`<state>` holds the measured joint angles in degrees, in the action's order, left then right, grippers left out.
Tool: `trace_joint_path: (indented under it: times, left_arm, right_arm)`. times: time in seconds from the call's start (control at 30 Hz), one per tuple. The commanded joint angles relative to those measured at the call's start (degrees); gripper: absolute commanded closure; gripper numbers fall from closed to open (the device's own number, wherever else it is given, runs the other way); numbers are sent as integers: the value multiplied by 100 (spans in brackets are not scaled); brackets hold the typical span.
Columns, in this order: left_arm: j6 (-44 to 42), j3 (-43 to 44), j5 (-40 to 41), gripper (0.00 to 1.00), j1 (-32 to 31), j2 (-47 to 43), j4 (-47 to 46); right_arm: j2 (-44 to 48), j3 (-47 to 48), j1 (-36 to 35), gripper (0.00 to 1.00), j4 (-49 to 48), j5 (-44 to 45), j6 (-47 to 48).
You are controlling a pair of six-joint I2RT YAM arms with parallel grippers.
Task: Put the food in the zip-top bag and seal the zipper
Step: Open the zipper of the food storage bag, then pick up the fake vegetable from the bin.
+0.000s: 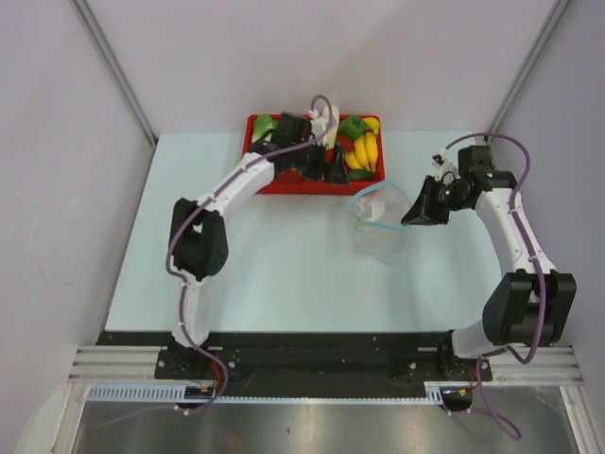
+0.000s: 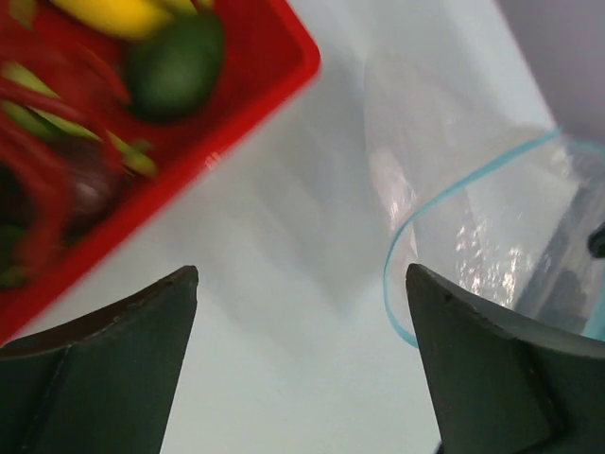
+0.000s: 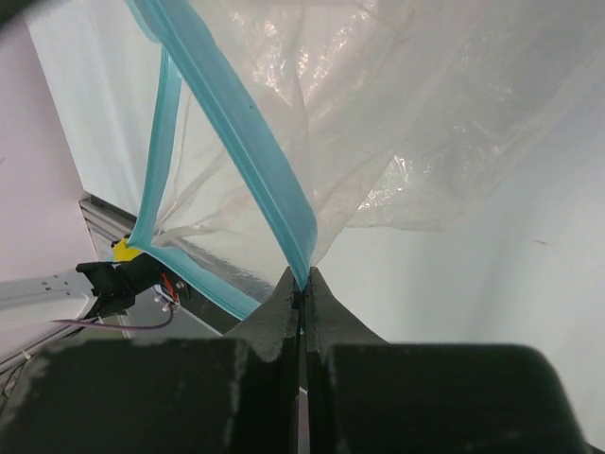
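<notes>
Nothing is bagged yet: the food (image 1: 362, 151) lies in the red tray (image 1: 312, 190), the left gripper (image 2: 301, 274) hangs spread and empty above it, and just right of the tray the right gripper (image 3: 302, 284) pinches the zipper (image 3: 255, 151), holding the seemingly empty bag (image 1: 381, 227) open, unsealed.

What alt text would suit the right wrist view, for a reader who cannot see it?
The right gripper is shut on the blue zipper of the clear zip-top bag, pinching it between dark fingertips. The zipper loops away to the upper left, so the mouth hangs open, and crumpled plastic spreads above the pale table.
</notes>
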<state>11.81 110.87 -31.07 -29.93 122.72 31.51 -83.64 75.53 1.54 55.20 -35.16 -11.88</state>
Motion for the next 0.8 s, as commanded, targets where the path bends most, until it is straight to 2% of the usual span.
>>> trace_joint_path:
  times: [0.0, 0.1, 0.2, 0.27, 0.4, 0.63, 0.77]
  left_arm:
    - [103, 663, 606, 2, 795, -539, -1024]
    - [-169, 1304, 1574, 1, 1182, -109, -1085]
    - [-284, 1762, 1927, 0, 1525, 427, -1278]
    - [-468, 2129, 2235, 0, 1639, 709, -1288]
    - [-908, 2281, 3270, 0, 1675, 1244, -1384]
    - [-1041, 2316, 3370, 0, 1736, 1843, -1393]
    - [-1146, 2404, 3450, 6, 1736, 2133, -1332]
  right_arm:
    - [-74, 32, -31, 100, -325, 70, -25]
    - [-74, 32, -40, 100, -361, 88, -51]
    - [-83, 32, -57, 100, -378, 97, -69]
    - [-83, 32, -66, 100, -413, 132, -69]
    - [-48, 32, -75, 100, -484, 167, -113]
    - [22, 32, -75, 100, -493, 299, -87]
    - [49, 32, -75, 100, -466, 343, -60]
